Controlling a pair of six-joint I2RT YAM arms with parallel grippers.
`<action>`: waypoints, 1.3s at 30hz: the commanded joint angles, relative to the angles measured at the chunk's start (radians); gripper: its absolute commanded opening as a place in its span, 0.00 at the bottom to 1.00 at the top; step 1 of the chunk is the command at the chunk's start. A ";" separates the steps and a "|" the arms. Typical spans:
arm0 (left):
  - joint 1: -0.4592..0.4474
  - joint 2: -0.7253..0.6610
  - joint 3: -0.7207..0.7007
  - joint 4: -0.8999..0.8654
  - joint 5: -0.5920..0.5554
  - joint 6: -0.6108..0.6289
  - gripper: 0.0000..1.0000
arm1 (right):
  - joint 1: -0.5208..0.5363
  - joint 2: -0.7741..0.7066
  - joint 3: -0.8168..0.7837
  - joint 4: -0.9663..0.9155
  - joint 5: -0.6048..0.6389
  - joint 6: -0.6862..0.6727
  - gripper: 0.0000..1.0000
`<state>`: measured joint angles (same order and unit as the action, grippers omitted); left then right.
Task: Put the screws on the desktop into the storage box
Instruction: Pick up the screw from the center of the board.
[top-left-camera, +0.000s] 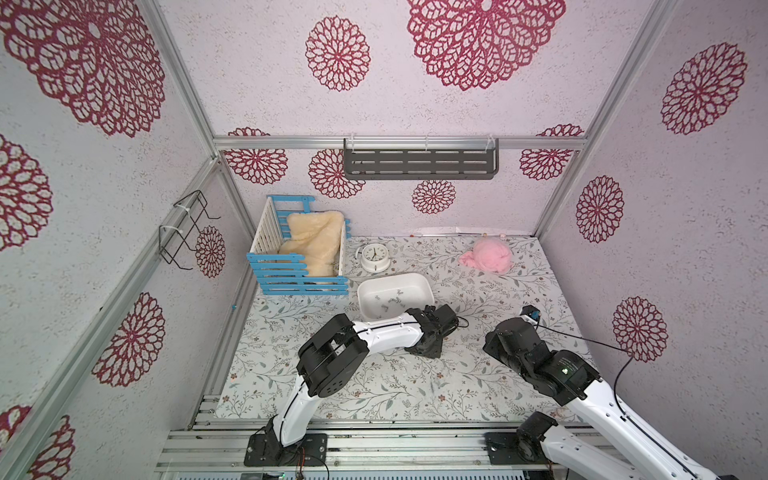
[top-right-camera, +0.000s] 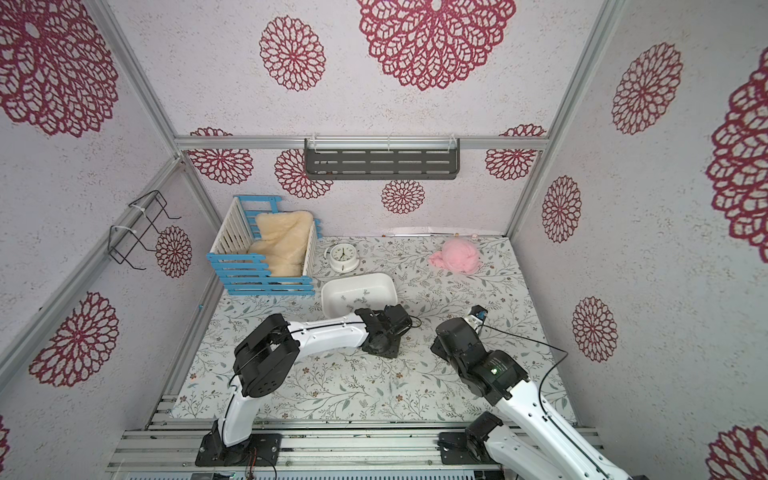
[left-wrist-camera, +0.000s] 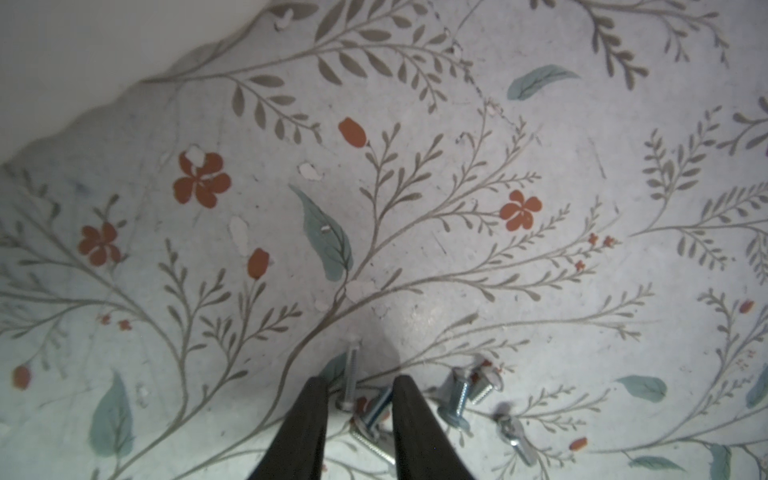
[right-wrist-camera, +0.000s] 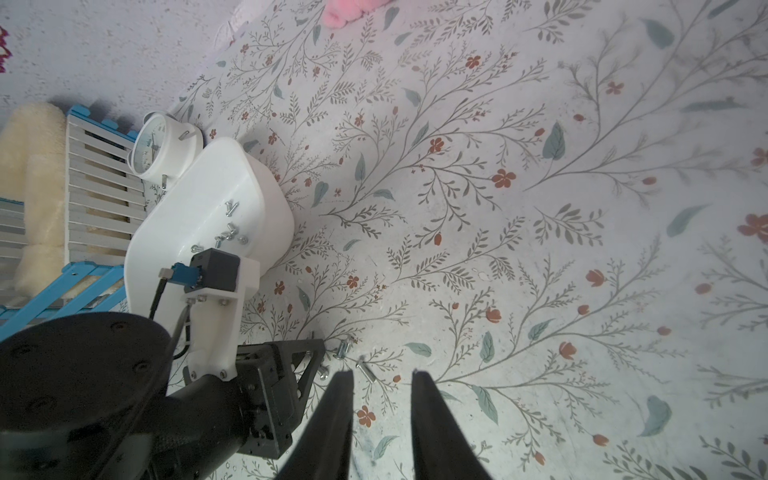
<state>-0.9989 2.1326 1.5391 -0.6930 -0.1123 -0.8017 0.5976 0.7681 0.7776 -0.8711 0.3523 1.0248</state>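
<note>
Crowding storage box (top-left-camera: 417, 286), clock (top-left-camera: 375, 254), blue crate (top-left-camera: 299, 284), left arm (top-left-camera: 386, 332)

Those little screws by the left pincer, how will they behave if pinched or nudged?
The screws are threaded, round-shanked metal, so they will probably roll or slip from the left pincer. They lie bunched on the flat desktop, so nudging one likely shifts its neighbours.

Near the storage box (top-left-camera: 417, 286), the left arm (top-left-camera: 386, 332) (stretched low) bars approach.
</note>
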 joint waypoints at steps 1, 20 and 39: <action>-0.015 0.026 0.003 -0.014 0.017 -0.005 0.29 | -0.005 -0.017 0.011 0.007 0.031 0.011 0.29; -0.019 0.013 0.000 -0.029 0.004 0.000 0.20 | -0.005 -0.021 0.001 0.015 0.019 0.012 0.29; -0.019 -0.010 -0.017 -0.054 -0.027 0.010 0.25 | -0.007 -0.006 0.000 0.032 0.007 0.010 0.29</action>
<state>-1.0061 2.1342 1.5391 -0.7021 -0.1295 -0.7971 0.5976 0.7593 0.7776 -0.8692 0.3500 1.0252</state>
